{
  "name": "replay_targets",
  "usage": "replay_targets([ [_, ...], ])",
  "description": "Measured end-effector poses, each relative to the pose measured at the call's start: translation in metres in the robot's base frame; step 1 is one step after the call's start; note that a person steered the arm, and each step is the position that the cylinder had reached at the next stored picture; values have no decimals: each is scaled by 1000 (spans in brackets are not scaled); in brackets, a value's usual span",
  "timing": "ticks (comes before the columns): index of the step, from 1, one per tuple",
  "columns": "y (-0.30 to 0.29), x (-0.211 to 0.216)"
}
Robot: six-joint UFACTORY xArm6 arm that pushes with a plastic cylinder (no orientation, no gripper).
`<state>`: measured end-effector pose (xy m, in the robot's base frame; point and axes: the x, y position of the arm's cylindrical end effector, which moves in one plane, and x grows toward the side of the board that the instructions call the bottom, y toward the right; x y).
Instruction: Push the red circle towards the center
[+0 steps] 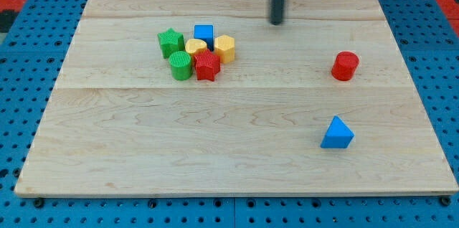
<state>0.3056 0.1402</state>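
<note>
The red circle [345, 65] is a short red cylinder standing alone on the wooden board [237, 156], toward the view's right. My tip [277, 22] is at the end of the dark rod near the view's top, up and to the left of the red circle, well apart from it. It touches no block.
A tight cluster sits left of centre: green star [170, 41], blue cube [204, 34], yellow heart-like block [195, 46], yellow hexagon [225, 47], green cylinder [180, 64], red star-like block [207, 64]. A blue triangle [336, 133] lies at the lower right.
</note>
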Motion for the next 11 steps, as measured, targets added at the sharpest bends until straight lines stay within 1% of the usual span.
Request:
replay_targets([
  [1,80,73],
  [3,46,98],
  [4,124,134],
  [5,62,123],
  [6,29,81],
  [7,55,78],
  [8,159,104],
  [9,88,122],
  [10,-23,94],
  [11,11,96],
])
